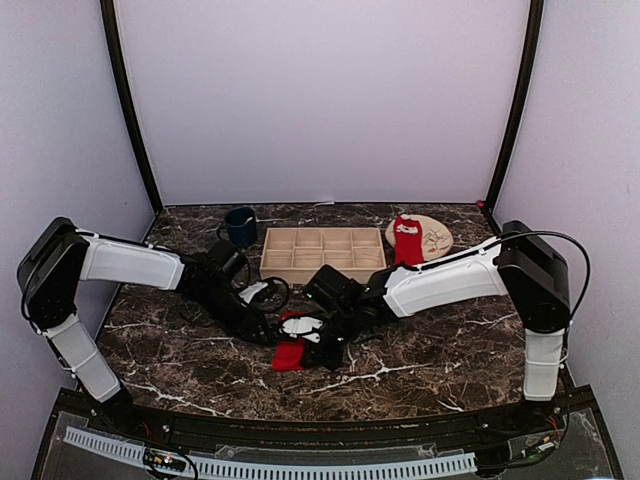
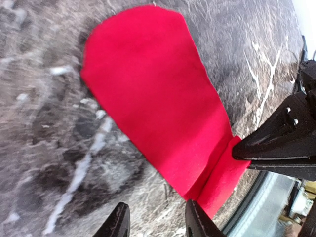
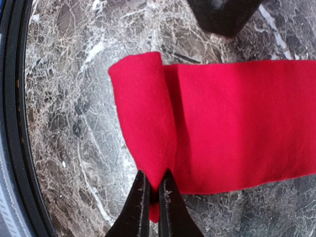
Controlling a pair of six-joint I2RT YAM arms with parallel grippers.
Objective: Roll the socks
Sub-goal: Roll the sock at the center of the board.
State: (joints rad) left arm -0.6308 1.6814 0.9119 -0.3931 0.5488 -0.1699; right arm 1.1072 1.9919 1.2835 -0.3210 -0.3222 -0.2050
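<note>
Two red socks are in view on the dark marbled surface (image 1: pixel 420 350). One sock (image 1: pixel 288 353) lies flat near the middle of the front edge, where both arms meet. Its end toward that edge is folded back over itself in a single turn, seen as a soft ridge in the right wrist view. The right fingers (image 3: pixel 141 197) are closed tight on the side edge of this fold, with red fabric pinched between their tips. The left fingers (image 2: pixel 120 222) stand moderately apart and hold nothing. Bare marble shows between them, and one tip is just beside the corner of the folded end. The rest of this sock (image 2: pixel 148 98) lies spread in one flat layer, plain red on its visible face.

The second sock (image 1: pixel 406 240) lies near the far edge, right of centre, over the left rim of a round tan plate (image 1: pixel 438 238). A compartmented wooden tray (image 1: pixel 322 252) sits at the middle of the far edge, and a dark blue mug (image 1: pixel 240 226) stands just to its left.
</note>
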